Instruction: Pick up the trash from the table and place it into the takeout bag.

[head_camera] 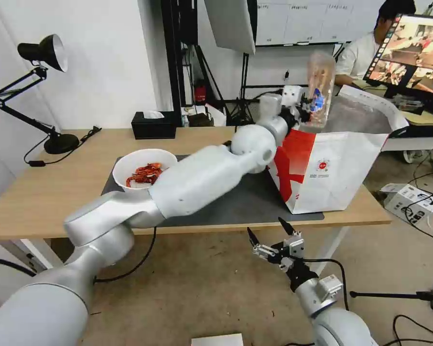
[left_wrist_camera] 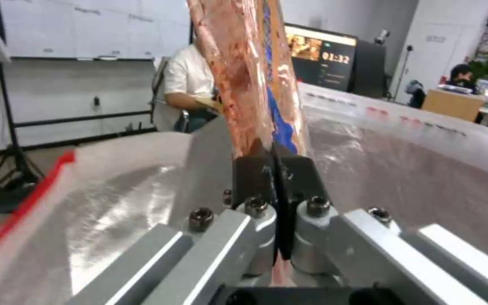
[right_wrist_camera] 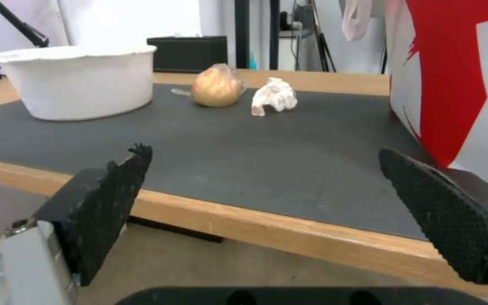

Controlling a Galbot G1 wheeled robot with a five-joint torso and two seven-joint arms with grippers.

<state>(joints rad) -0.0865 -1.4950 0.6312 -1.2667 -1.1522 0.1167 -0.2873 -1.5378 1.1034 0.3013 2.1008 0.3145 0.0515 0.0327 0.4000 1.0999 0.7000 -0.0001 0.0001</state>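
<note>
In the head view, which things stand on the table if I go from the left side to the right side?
Desk lamp → white bowl of crayfish shells → black tissue box → takeout bag, over which the left gripper holds the clear plastic tray upright.

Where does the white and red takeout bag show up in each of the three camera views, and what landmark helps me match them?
Head view: the takeout bag stands on the table's right end, mouth open.
Left wrist view: its silver foil lining spreads beneath the left gripper, which is shut on the clear plastic tray.
Right wrist view: its red-and-white side rises at one edge, on the dark grey mat.
Shared landmark: the bag's red patch.
</note>
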